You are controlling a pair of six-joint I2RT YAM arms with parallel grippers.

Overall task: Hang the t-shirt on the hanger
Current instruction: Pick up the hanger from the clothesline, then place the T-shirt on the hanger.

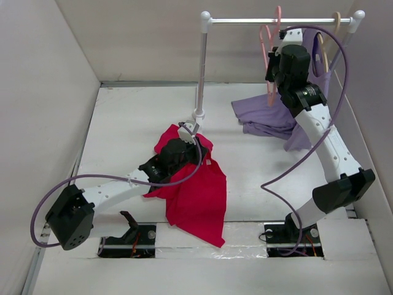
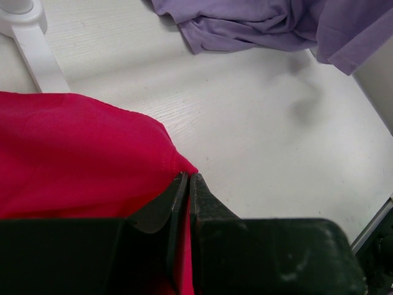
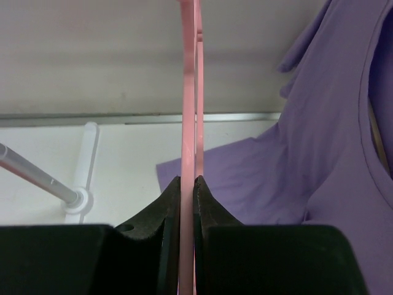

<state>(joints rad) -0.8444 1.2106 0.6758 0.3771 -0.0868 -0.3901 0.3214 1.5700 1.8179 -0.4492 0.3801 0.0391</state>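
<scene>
Three eyes: one high up, two on my wrists.

The high one looks down from behind me at the whole table (image 1: 135,117). My left wrist one sits very close to the t-shirt (image 2: 73,160), facing across the table. My right wrist one looks along the hanger (image 3: 190,92) toward the back wall (image 3: 92,55). All three see the purple shirt (image 1: 264,114).

Light is even and diffuse, coming from above. White table (image 1: 258,160) is bright, not clipped. Shadows are soft: a faint rim under the red t-shirt (image 1: 196,196) and a dim smudge on the tabletop in the left wrist view. Top view is sharp. In the wrist views, the left gripper (image 2: 188,178) is soft-focus up close, the pink hanger (image 3: 189,92) is slightly blurred, and backgrounds are crisper.
</scene>
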